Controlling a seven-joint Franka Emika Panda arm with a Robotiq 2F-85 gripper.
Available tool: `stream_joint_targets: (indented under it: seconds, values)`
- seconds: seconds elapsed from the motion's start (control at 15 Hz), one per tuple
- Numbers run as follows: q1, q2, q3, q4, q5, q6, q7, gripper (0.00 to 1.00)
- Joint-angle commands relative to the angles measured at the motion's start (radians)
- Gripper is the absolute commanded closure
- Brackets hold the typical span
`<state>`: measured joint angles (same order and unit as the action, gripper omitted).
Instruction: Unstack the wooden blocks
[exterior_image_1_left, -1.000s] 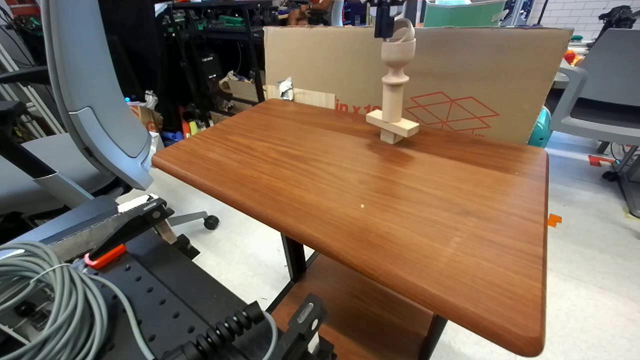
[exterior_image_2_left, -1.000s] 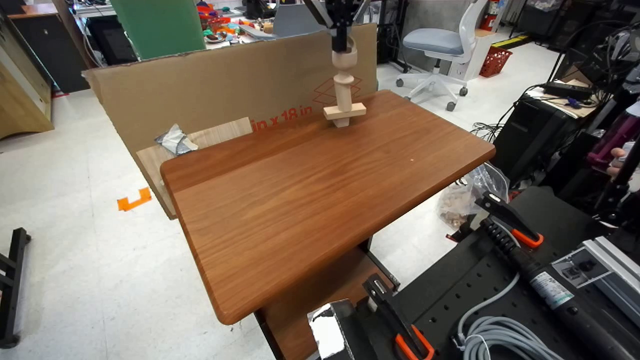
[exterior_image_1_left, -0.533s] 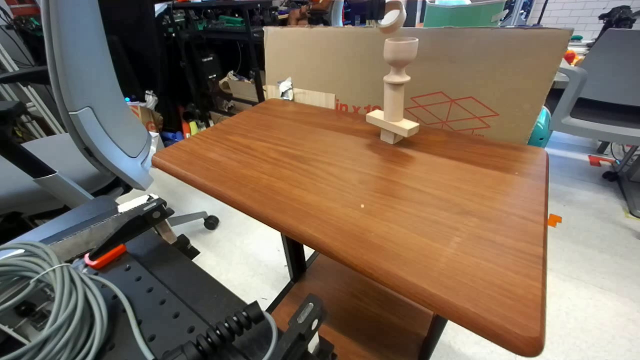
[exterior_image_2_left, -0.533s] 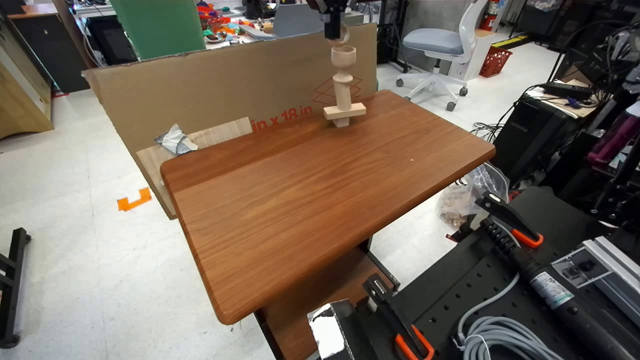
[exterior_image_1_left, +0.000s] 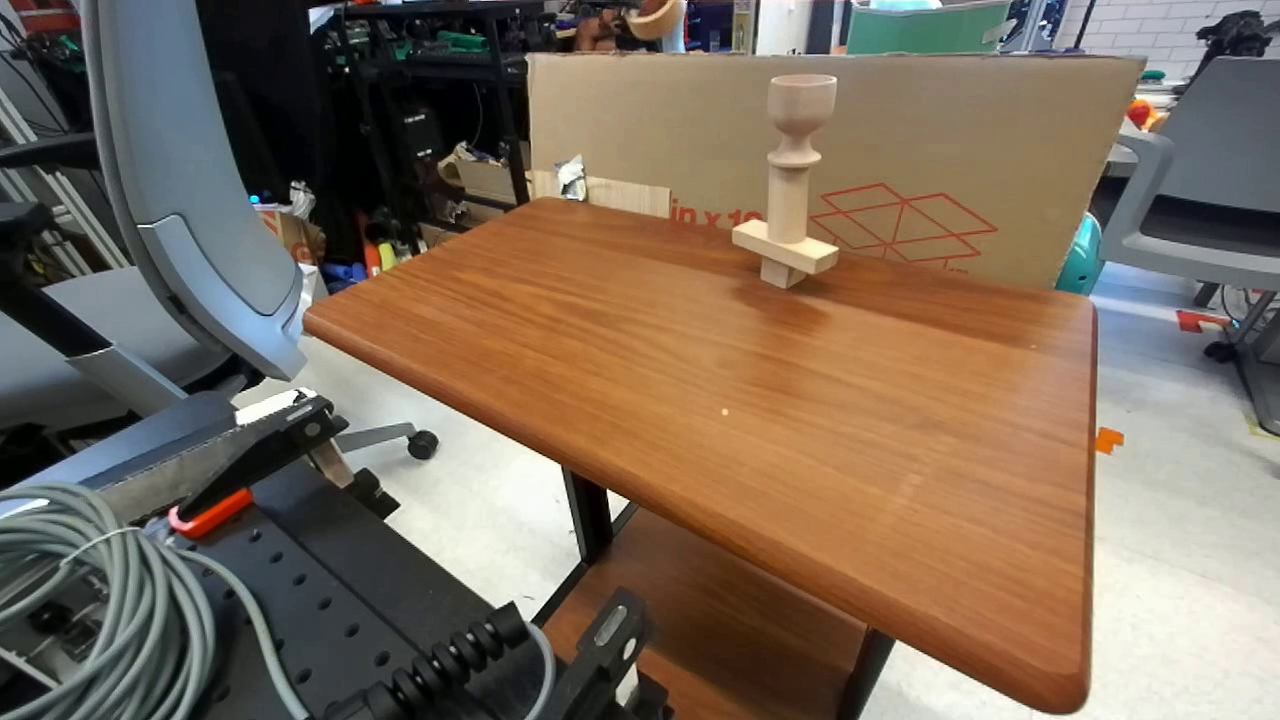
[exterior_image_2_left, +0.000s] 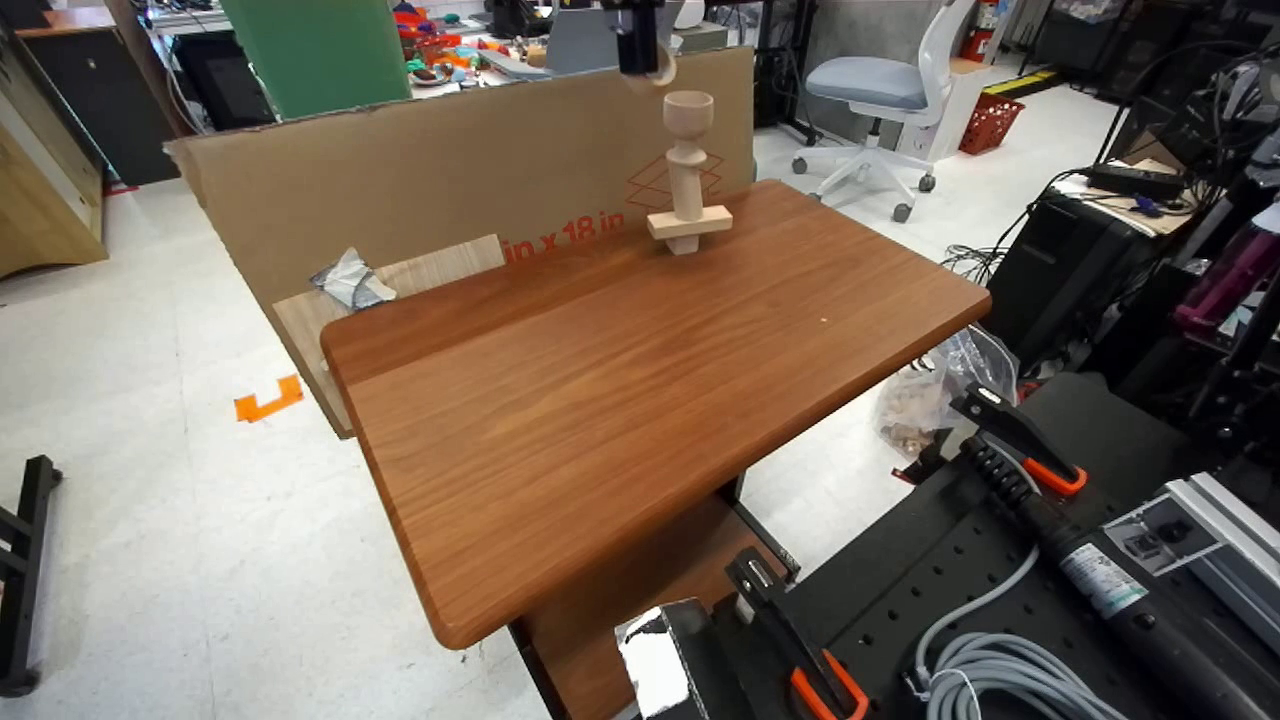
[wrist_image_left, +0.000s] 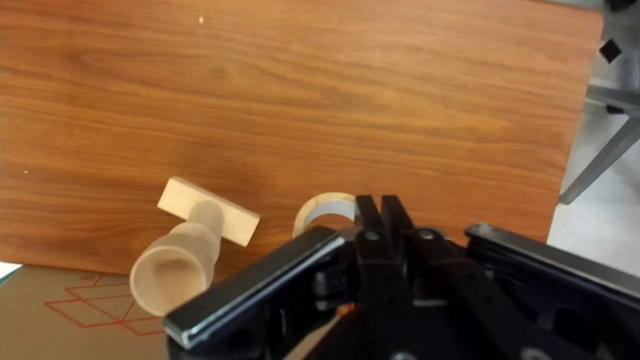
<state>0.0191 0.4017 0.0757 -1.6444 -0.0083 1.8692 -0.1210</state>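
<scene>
The ring (wrist_image_left: 315, 204) has risen out of the cup (wrist_image_left: 172, 280) and swung sideways since a second ago, so the top piece looks freed. The gripper (wrist_image_left: 379, 201) pinches it by one side, well above the table (wrist_image_left: 350, 125). Off to the gripper's side, the cup shows only its bare hollow; under it the post (wrist_image_left: 207, 219), plank (wrist_image_left: 239, 223) and small block (exterior_image_2_left: 684, 244) stand stacked, probably still to come down.

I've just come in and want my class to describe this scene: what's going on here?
A robot's pincer is shut on a wooden ring, holding it in the air, apart from the tower. The tower stands on the table: from the top, a cup-shaped part, a cylinder, a flat plank and a small block. The job is unstacking these, and it isn't finished.
</scene>
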Motion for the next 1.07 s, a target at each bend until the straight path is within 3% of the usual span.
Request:
stream_joint_targets:
  seconds: [0.0, 0.4, 1.0]
  values:
    - [0.025, -0.045, 0.006, -0.107, -0.012, -0.025, -0.012, 0.98]
    - [0.053, 0.067, 0.012, -0.106, -0.009, -0.026, 0.000, 0.98]
    - [0.119, 0.327, 0.003, 0.010, -0.046, -0.038, 0.078, 0.98]
